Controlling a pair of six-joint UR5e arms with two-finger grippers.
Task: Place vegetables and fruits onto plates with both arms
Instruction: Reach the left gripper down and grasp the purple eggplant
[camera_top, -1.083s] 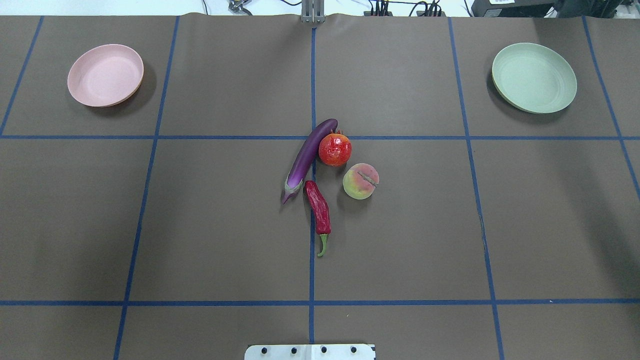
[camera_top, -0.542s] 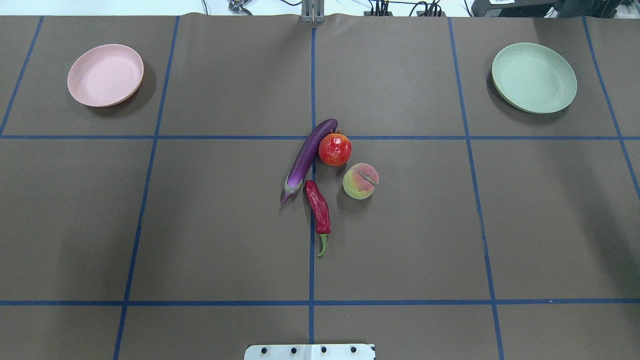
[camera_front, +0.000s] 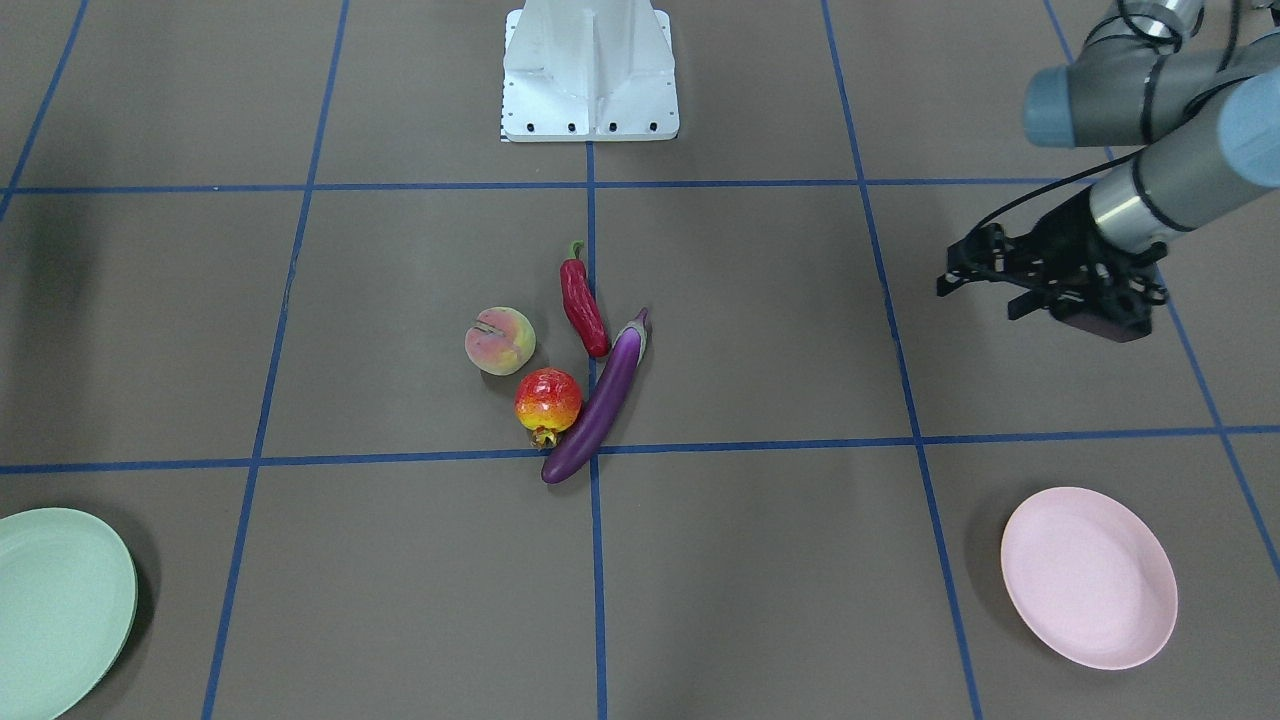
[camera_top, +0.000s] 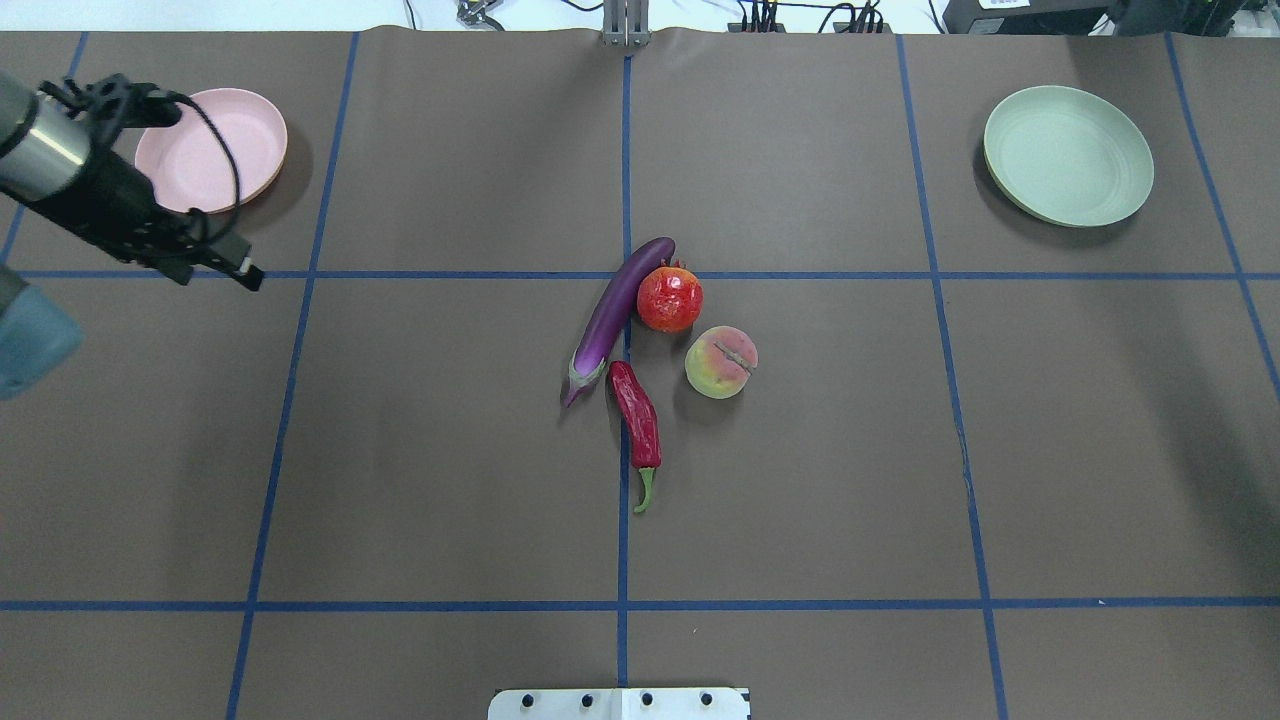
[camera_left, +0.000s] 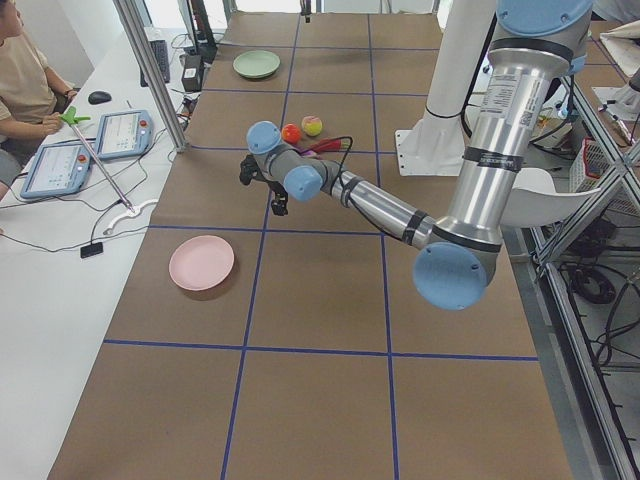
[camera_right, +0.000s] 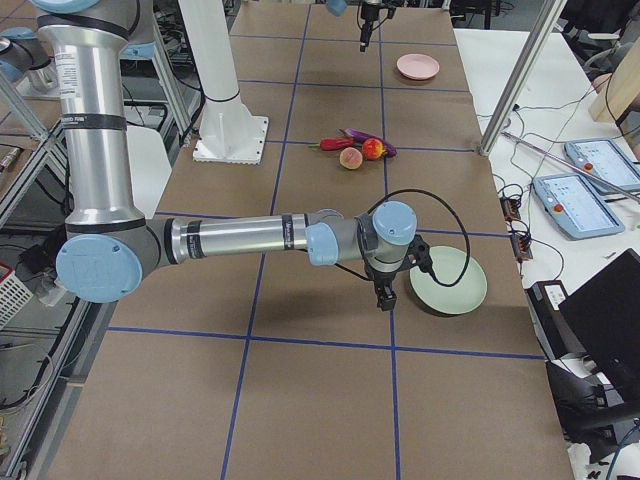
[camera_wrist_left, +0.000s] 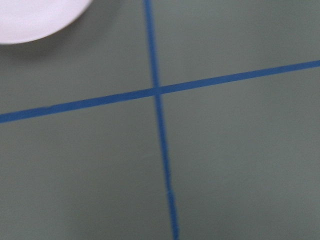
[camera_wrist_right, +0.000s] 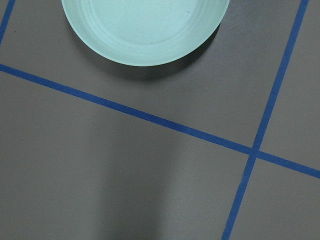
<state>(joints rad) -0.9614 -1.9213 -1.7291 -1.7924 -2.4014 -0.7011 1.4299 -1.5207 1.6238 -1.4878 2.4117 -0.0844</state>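
The purple eggplant (camera_top: 617, 310), red chili (camera_top: 637, 420), peach (camera_top: 721, 362) and pomegranate (camera_top: 670, 298) lie clustered at the table's middle, eggplant touching the pomegranate. The pink plate (camera_top: 240, 140) sits far left and the mint green plate (camera_top: 1068, 155) far right, both empty. My left gripper (camera_top: 245, 272) hovers just in front of the pink plate, far from the produce; in the front view (camera_front: 977, 298) its fingers stand apart and hold nothing. My right gripper (camera_right: 385, 290) shows only in the right side view, beside the mint plate (camera_right: 448, 280); it is open and empty.
The white robot base (camera_top: 620, 703) stands at the near edge. Blue tape lines grid the brown table cover. A metal post (camera_right: 520, 75) and the operators' desk with tablets (camera_right: 580, 200) border the far side. The left wrist view shows the pink plate's edge (camera_wrist_left: 35, 17).
My left arm has come into the overhead view at the left, beside the pink plate; before, no arm showed there. The produce and plates have not moved.
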